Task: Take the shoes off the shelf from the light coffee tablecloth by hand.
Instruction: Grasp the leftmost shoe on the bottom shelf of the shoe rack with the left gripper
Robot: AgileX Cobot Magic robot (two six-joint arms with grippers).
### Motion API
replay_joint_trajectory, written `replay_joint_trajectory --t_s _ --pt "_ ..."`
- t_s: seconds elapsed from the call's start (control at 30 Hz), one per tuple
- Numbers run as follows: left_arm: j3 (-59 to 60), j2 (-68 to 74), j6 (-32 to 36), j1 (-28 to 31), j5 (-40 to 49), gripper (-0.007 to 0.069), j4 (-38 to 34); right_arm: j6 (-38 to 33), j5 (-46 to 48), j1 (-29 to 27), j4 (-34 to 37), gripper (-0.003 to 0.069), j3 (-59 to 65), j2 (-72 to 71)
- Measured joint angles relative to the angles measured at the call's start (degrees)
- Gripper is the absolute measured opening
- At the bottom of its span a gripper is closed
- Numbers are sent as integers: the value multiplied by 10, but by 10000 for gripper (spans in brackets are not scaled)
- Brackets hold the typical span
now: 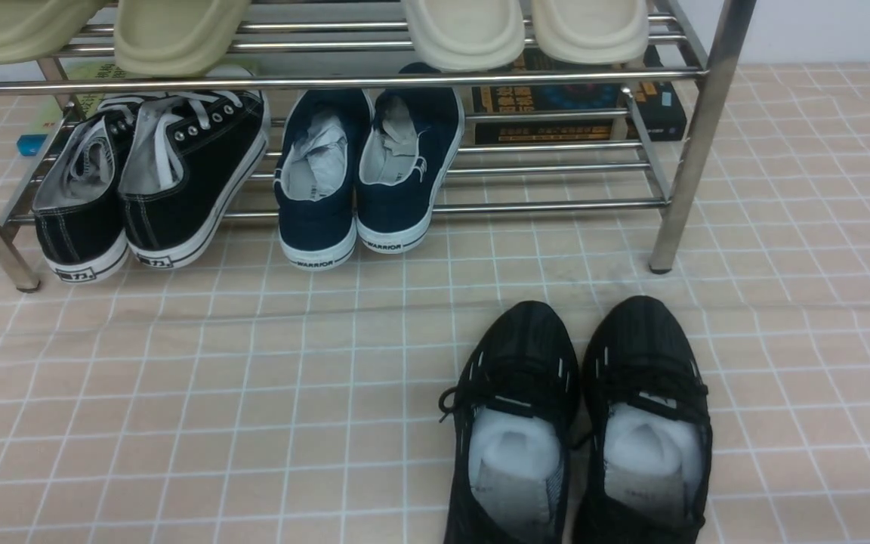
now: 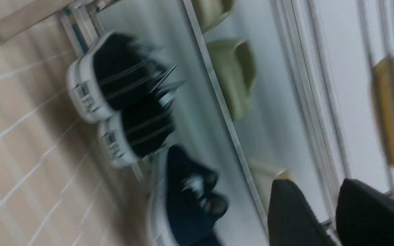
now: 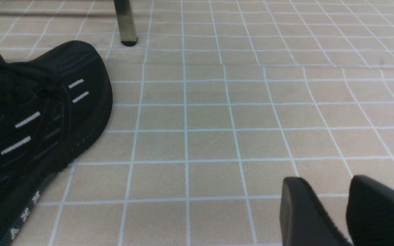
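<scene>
The black lace-up shoes [image 1: 152, 181] sit on the low bars of the shelf [image 1: 695, 143] at its left end, heels toward the robot, so the left end effector [image 2: 316, 191], jaws apart and empty, looks nearer than the right end effector [image 3: 323, 184], also apart and empty.

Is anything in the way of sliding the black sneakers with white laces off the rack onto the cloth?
Nothing visible. The cloth in front of the sneakers is bare. The navy slip-ons sit beside them, and the black mesh shoes lie farther right. Only the upper shelf, holding olive-green slides, is above them.
</scene>
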Motion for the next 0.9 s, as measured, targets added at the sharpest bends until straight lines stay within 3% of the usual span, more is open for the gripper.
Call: replay_joint_trajectory --t_s 0.07,0.17,0.33,0.47,0.5,0.67,0.7,0.83,0.9 --pt "-2 0 30 0 -69 236 -25 0 0 0 0 225 0 0" --pt "-35 0 92 0 -65 188 -51 0 0 0 0 229 0 0" --pt "-189 60 338 0 72 19 -59 0 0 0 0 235 0 0" --pt "-298 193 453 0 224 1 -72 0 0 0 0 237 0 0" --pt "-309 210 457 0 231 1 -72 0 0 0 0 238 0 0" --pt "-449 448 465 0 462 1 -45 0 0 0 0 237 0 0" --pt "-493 527 463 0 535 1 -16 0 0 0 0 237 0 0" --pt "-586 654 455 0 631 1 45 0 0 0 0 237 0 0" --pt "-679 745 425 0 698 1 119 0 0 0 0 239 0 0"
